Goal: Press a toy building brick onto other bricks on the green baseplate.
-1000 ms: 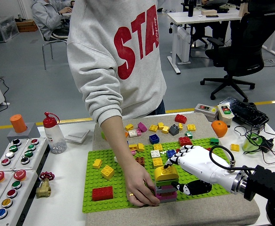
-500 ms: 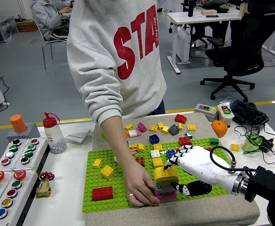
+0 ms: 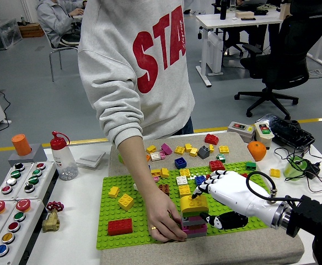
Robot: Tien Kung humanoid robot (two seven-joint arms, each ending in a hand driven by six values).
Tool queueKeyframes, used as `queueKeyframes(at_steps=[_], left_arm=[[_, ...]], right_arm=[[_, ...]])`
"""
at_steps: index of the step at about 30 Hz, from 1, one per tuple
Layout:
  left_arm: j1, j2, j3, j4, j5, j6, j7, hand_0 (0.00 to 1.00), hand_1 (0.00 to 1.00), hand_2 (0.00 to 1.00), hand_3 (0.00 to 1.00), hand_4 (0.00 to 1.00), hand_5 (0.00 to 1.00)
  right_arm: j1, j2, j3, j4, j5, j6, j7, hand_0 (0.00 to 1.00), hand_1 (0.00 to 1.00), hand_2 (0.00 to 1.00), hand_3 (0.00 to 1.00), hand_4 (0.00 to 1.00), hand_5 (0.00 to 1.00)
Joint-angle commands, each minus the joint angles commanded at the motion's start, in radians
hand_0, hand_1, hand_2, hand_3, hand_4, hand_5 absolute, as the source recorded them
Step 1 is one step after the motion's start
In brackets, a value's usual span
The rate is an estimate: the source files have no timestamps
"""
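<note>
A green baseplate (image 3: 117,212) lies on a grey pad in the middle of the table. Near its front edge stands a small stack of bricks (image 3: 193,226) in pink and grey, topped by a yellow brick (image 3: 194,204). My right hand (image 3: 215,194), white with black joints, comes in from the right and holds the yellow brick on the stack, fingers curled over it and thumb below. A person's hand (image 3: 165,220) steadies the stack from the left at its base. My left arm is out of sight.
Loose bricks lie on the plate and the pad behind it, among them a red brick (image 3: 119,226) front left and yellow bricks (image 3: 125,201). A button panel (image 3: 12,207), a spray bottle (image 3: 63,157) and a brass valve (image 3: 51,218) stand left; an orange object (image 3: 256,150) and cables lie right.
The yellow brick and my right hand have sunk slightly onto the stack. The person's hand has stayed at the stack's base.
</note>
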Motion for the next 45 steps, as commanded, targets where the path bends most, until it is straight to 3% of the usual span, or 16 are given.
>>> queueKeyframes(at_steps=[13,45], left_arm=[[-0.001,0.0,0.003,0.0,-0.004,0.0,-0.001,0.62,0.587,0.588,0.426,0.294,0.939],[0.001,0.001,0.0,-0.001,0.002,-0.002,0.004,0.62,0.586,0.588,0.424,0.292,0.935]], right_arm=[[0.014,0.015,-0.019,-0.028,-0.008,-0.007,0.002,0.785,0.686,0.661,0.69,0.589,0.398],[-0.002,-0.003,-0.001,0.027,-0.014,-0.024,0.005,0.786,0.686,0.662,0.689,0.581,0.386]])
